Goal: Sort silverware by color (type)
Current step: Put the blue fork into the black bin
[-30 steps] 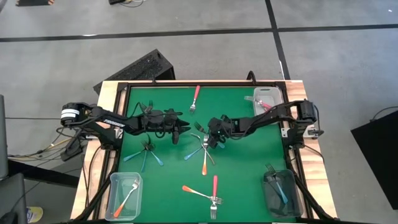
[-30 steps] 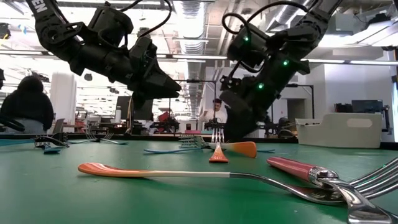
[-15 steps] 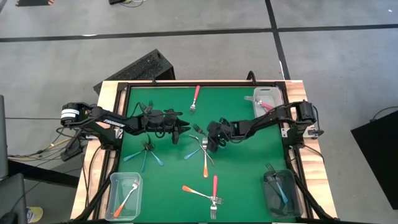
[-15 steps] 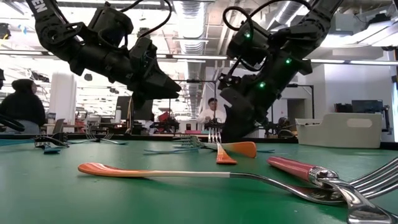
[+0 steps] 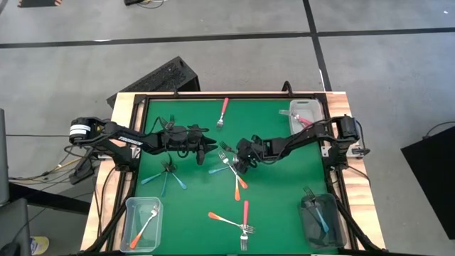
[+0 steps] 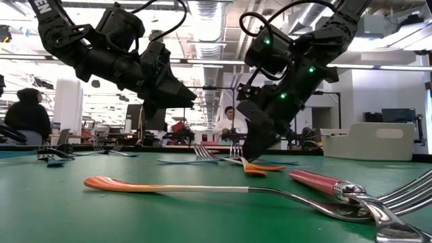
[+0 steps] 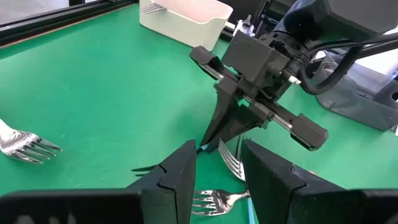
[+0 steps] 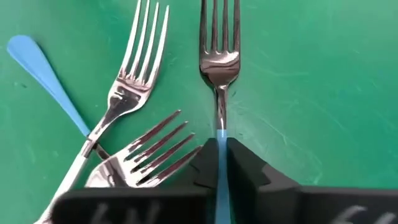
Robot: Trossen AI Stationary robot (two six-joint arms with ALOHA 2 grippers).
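At the tabletop's (image 5: 284, 213) centre, the right fingers (image 8: 219, 163) had clenched on a blue fork's (image 8: 218, 68) handle, a pick-up that next called for lifting toward the left gripper; the left fingers (image 7: 214, 174) hovered released at nine o'clock.

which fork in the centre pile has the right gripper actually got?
The light blue-handled fork: its handle sits pinched between the fingers of the right gripper, which are shut on it. The neighbouring forks lie loose beside it.
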